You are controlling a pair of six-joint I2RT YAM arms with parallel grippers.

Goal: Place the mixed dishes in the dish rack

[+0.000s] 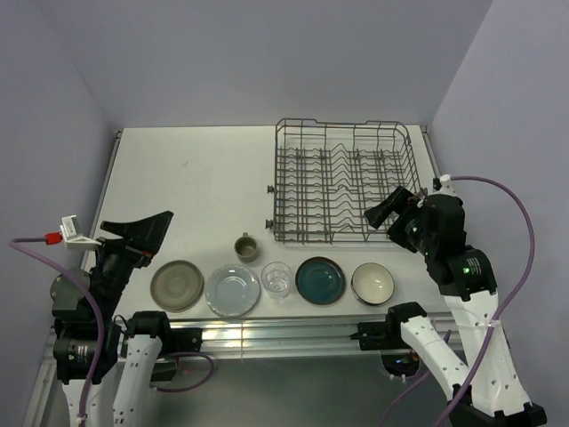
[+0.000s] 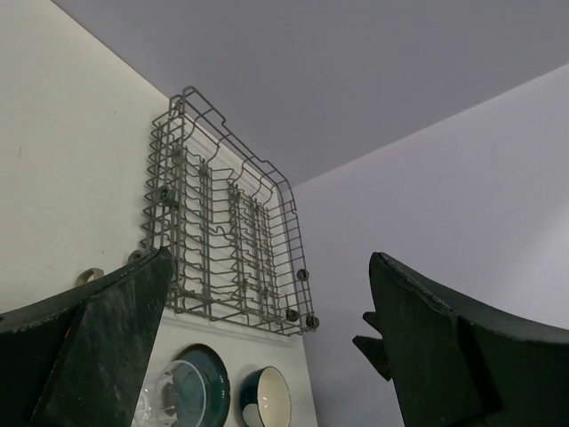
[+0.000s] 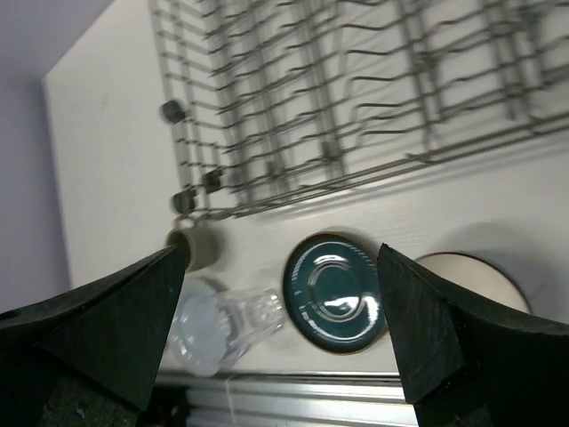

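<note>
Near edge, six o'clock, left to right: grey-beige plate, pale blue plate, clear glass, dark teal plate, bowl. Mug just behind. Left gripper at nine o'clock, right gripper at three — both spread wide, gripping nothing. Dish rack sits at two o'clock.

The white table carries the dish rack at its far right corner. Along its near edge sit a grey-beige plate, pale blue plate, glass, dark teal plate and bowl, with the mug just behind.
</note>
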